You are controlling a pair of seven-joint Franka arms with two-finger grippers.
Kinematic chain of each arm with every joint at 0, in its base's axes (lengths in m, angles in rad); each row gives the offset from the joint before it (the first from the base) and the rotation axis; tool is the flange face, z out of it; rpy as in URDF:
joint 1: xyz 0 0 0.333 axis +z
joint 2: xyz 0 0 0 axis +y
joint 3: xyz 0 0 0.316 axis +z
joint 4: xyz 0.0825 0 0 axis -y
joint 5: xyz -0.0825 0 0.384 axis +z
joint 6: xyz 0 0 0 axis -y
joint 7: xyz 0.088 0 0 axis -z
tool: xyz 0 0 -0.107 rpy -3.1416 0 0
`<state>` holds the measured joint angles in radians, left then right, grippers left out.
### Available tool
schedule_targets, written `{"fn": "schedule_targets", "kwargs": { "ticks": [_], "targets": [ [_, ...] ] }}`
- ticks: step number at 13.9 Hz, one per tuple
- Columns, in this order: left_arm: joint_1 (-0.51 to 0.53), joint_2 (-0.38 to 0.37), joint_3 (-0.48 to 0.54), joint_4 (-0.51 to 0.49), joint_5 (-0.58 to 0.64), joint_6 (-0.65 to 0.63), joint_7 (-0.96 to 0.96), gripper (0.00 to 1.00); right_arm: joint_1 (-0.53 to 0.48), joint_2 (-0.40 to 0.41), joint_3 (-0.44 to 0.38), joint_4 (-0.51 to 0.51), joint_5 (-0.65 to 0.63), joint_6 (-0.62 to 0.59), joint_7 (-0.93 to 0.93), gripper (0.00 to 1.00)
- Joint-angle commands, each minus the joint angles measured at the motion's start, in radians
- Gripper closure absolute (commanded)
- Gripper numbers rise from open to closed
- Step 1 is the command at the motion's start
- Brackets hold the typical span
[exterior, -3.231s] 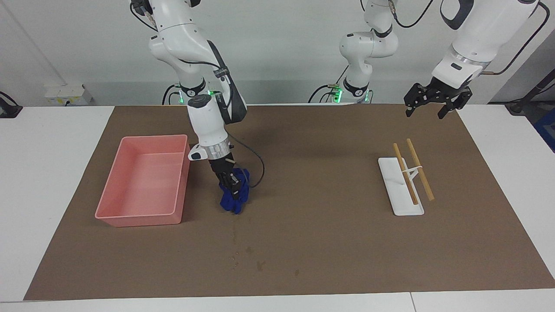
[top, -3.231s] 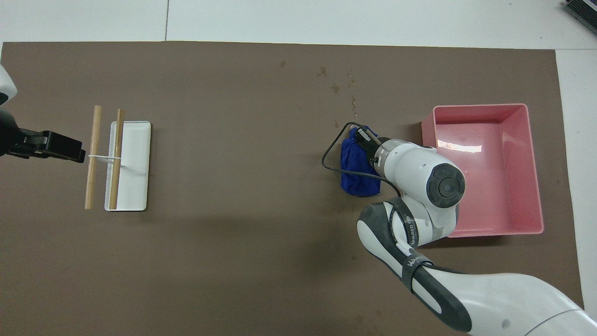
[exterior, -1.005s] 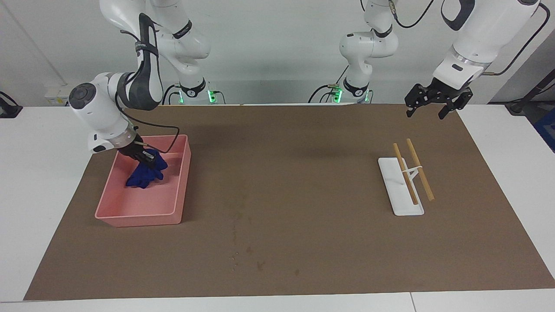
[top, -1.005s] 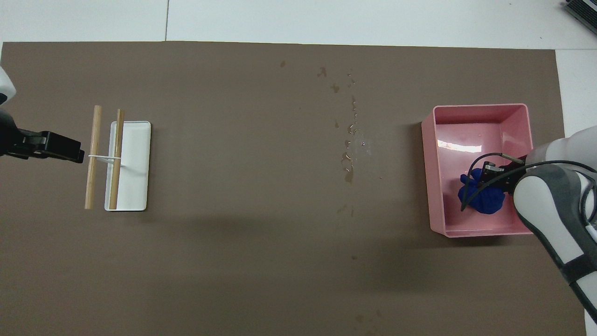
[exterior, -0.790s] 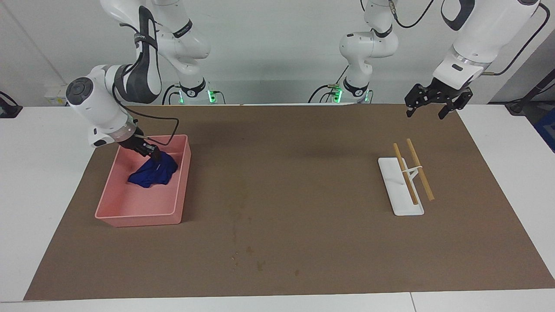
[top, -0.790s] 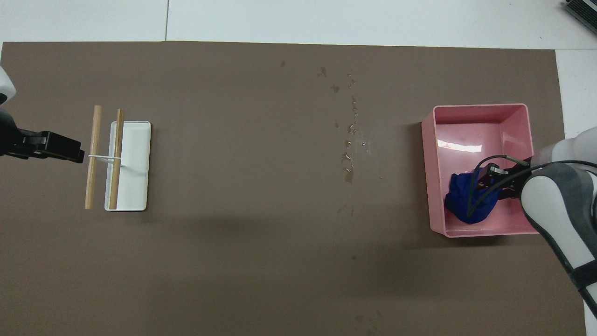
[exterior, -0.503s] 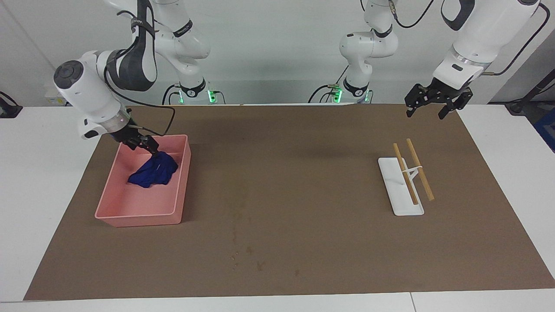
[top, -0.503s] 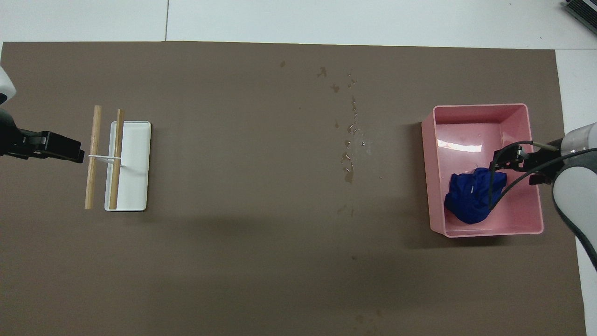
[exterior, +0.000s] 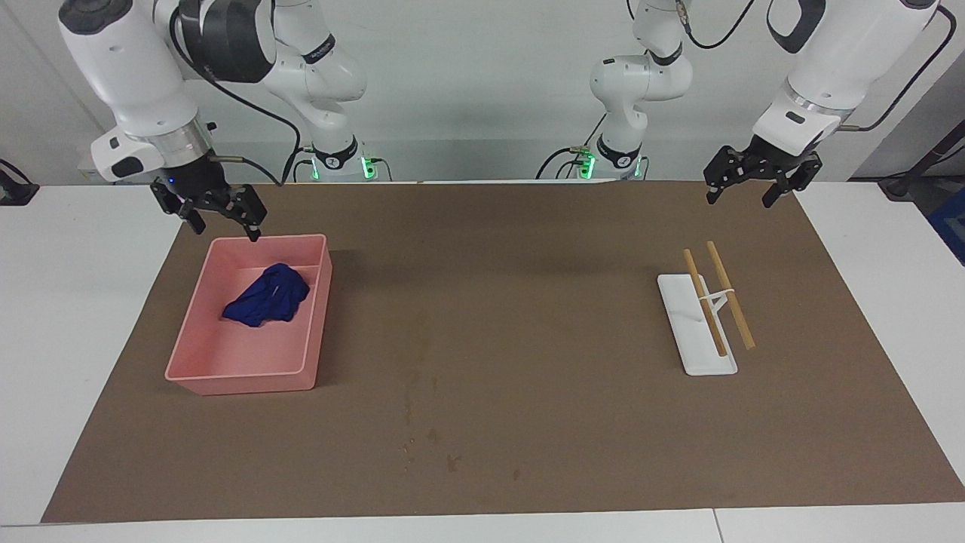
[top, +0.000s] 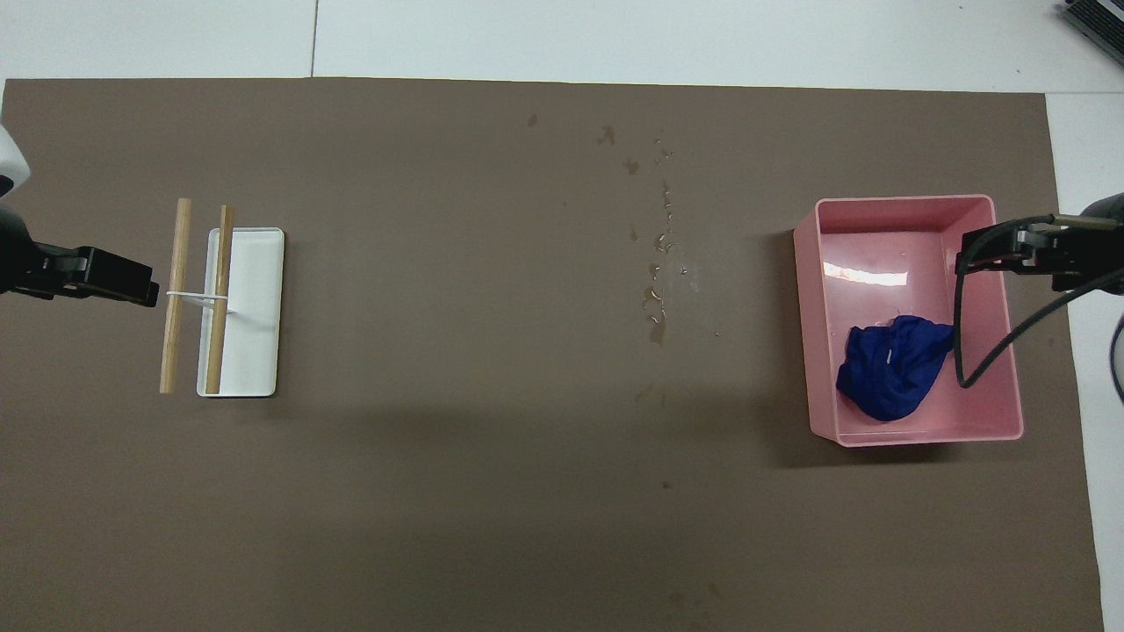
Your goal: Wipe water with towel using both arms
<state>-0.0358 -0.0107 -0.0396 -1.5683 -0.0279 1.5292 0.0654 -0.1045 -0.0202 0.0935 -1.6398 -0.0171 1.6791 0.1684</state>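
A crumpled blue towel (exterior: pixel 265 296) lies loose in the pink bin (exterior: pixel 249 381); it also shows in the overhead view (top: pixel 891 364). My right gripper (exterior: pixel 220 225) is open and empty, raised over the bin's edge at the right arm's end of the table (top: pixel 968 251). My left gripper (exterior: pixel 741 197) is open and empty, and waits raised over the mat's edge at the left arm's end (top: pixel 145 290). Water drops (top: pixel 659 263) lie in a streak on the brown mat, beside the bin toward the table's middle; faint spots show in the facing view (exterior: pixel 430 445).
A white tray (exterior: pixel 697 354) with two wooden rods (exterior: pixel 730 294) on a stand sits toward the left arm's end, also in the overhead view (top: pixel 255 351). The pink bin's rim (top: pixel 904 200) stands above the mat. The right arm's cable (top: pixel 966 351) hangs over the bin.
My right gripper carried the towel from the mat into the pink bin, let go of it, and rose away open. The left arm has not moved.
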Motion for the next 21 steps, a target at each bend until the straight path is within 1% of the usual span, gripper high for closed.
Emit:
{"fn": "schedule_targets", "kwargs": {
  "ticks": [1,5,7,9,12,13,15,17,20,21],
  "targets": [
    [-0.007,-0.018,0.007,-0.022,0.013,0.008,0.011,0.0,0.012,0.025,0.003,0.086,-0.006,-0.056,0.019,0.0],
    [-0.007,-0.018,0.007,-0.022,0.013,0.006,0.011,0.0,0.009,0.025,0.0,0.132,-0.001,-0.128,0.017,0.0],
    [-0.007,-0.018,0.007,-0.022,0.013,0.006,0.011,0.0,0.009,0.019,0.0,0.124,0.002,-0.154,0.016,0.0],
    [-0.007,-0.018,0.007,-0.022,0.013,0.006,0.011,0.0,0.002,0.005,0.0,0.103,0.006,-0.154,0.016,0.0],
    [-0.007,-0.018,0.007,-0.022,0.013,0.006,0.011,0.0,0.005,0.005,0.002,0.11,0.008,-0.163,0.016,0.0],
    [-0.007,-0.018,0.007,-0.022,0.013,0.008,0.011,0.0,0.012,0.003,-0.003,0.115,0.008,-0.188,0.017,0.0],
    [-0.007,-0.018,0.007,-0.022,0.013,0.006,0.011,0.0,0.041,0.002,-0.02,0.116,0.008,-0.197,0.017,0.0],
    [-0.007,-0.018,0.007,-0.022,0.013,0.006,0.011,0.0,0.089,0.0,-0.066,0.115,0.009,-0.197,0.014,0.0],
    [-0.007,-0.018,0.007,-0.022,0.013,0.006,0.011,0.0,0.133,0.0,-0.092,0.11,0.011,-0.197,0.016,0.0],
    [-0.007,-0.018,0.007,-0.022,0.013,0.006,0.011,0.0,0.17,0.0,-0.139,0.109,0.011,-0.199,0.016,0.0]
  ]
}}
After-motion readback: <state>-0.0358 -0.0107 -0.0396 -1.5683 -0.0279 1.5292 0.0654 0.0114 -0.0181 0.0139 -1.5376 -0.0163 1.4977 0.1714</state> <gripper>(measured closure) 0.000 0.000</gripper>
